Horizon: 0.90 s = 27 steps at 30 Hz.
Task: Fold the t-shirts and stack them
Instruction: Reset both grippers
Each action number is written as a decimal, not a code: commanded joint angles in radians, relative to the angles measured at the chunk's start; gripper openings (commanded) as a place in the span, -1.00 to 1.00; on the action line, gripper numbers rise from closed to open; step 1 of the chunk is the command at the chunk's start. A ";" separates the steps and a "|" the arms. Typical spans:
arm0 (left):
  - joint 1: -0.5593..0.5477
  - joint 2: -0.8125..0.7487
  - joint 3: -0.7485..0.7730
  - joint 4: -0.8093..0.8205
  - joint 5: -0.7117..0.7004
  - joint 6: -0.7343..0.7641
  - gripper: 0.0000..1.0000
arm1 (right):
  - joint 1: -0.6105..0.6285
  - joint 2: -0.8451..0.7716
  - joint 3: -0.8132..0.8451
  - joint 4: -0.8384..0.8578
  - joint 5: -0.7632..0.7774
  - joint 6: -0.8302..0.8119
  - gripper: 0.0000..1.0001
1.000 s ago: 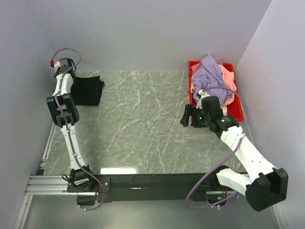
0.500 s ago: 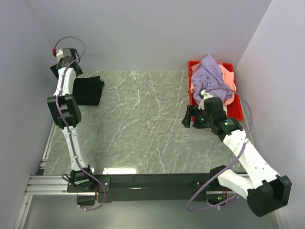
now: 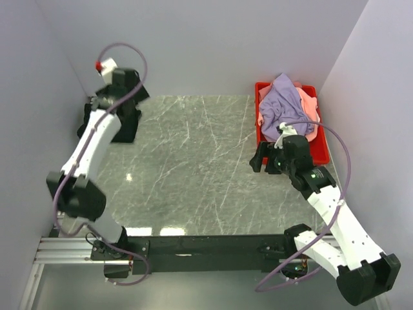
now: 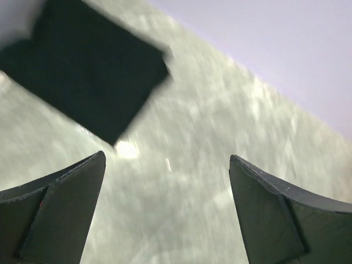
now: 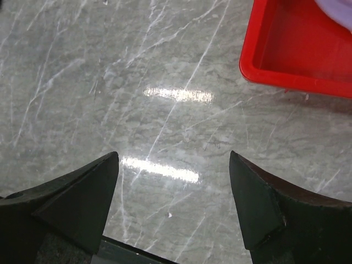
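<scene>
A folded black t-shirt (image 4: 82, 71) lies at the table's far left corner; in the top view my left arm covers most of this t-shirt (image 3: 131, 132). My left gripper (image 4: 168, 157) is open and empty, raised above the table beside that shirt; from above the left gripper (image 3: 129, 106) shows near the back wall. A lavender t-shirt (image 3: 284, 103) and a salmon-pink t-shirt (image 3: 311, 111) are heaped in the red bin (image 3: 321, 152). My right gripper (image 3: 261, 157) hangs open and empty over bare table just left of the bin; the wrist view shows the right gripper (image 5: 173, 155) over marble.
The red bin's corner (image 5: 297, 52) sits up and to the right of the right fingers. The grey marble table (image 3: 193, 168) stretches between the arms. Walls close in at the left, back and right.
My left gripper opened and let go of the black t-shirt, then the arm lifted and swung right. The right arm crept slightly toward the bin.
</scene>
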 commanded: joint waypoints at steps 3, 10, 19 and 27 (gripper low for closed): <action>-0.171 -0.289 -0.404 0.127 -0.005 -0.175 0.99 | -0.007 -0.081 -0.046 0.078 0.048 0.022 0.77; -0.333 -0.497 -0.678 -0.002 -0.049 -0.301 0.99 | -0.008 -0.156 -0.130 0.154 0.012 0.045 0.82; -0.382 -0.727 -0.843 -0.026 -0.056 -0.399 0.99 | -0.007 -0.216 -0.216 0.250 -0.005 0.096 0.84; -0.382 -0.787 -0.857 -0.012 -0.085 -0.385 0.99 | -0.007 -0.297 -0.250 0.298 0.051 0.128 0.84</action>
